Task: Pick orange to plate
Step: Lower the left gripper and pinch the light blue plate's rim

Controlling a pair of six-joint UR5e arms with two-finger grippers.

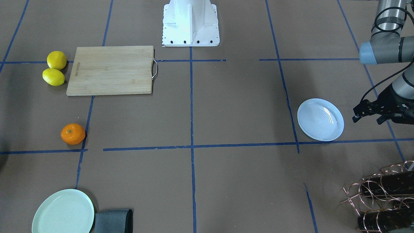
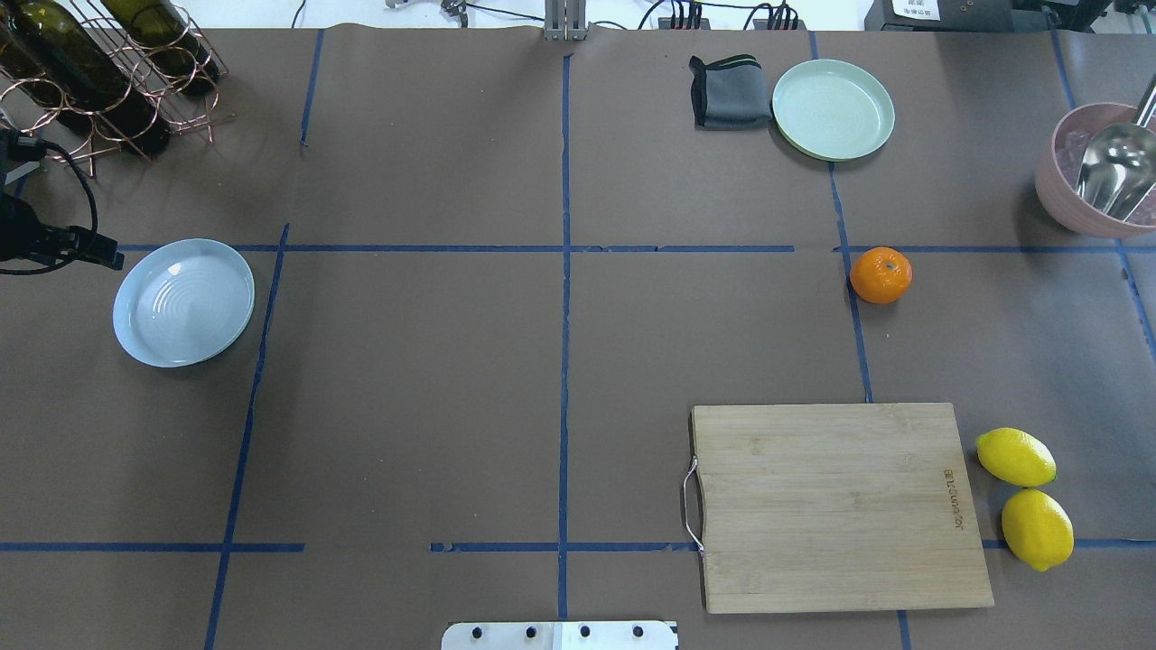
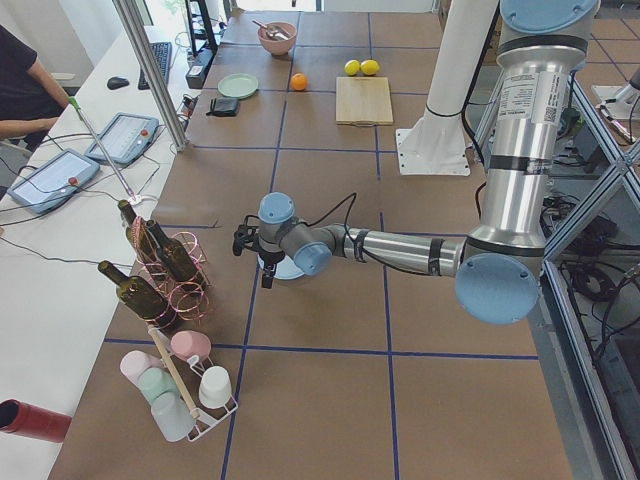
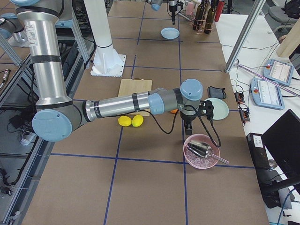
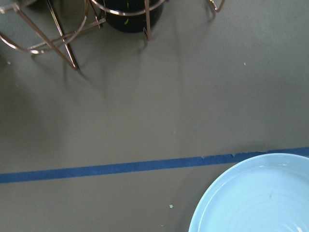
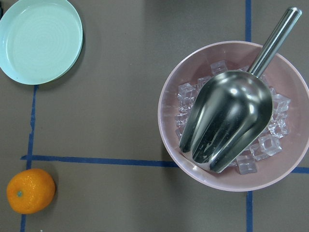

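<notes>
Front camera: the orange [image 1: 73, 133] sits loose on the table [image 1: 226, 106], well apart from the plate [image 1: 320, 119], where my left hand [image 1: 367, 117] hovers just beside the rim, grip unreadable. Right-side camera: my right hand [image 4: 188, 127] hangs between orange and ice bowl [image 4: 200, 152], likely staged to pick; spread or pressed, I cannot tell. Right wrist camera: the orange lies low in the corner, untouched.

Robotics laboratory. The table [image 2: 406, 406] is covered in brown paper and marked into squares with blue tape [image 2: 564, 361]. Aluminium frame posts [image 3: 150, 70] stand alongside. Teach pendants [image 3: 125, 135] with red stop buttons and loose cables lie on a white bench [image 3: 50, 320], where an operator [image 3: 20, 70] sits.
</notes>
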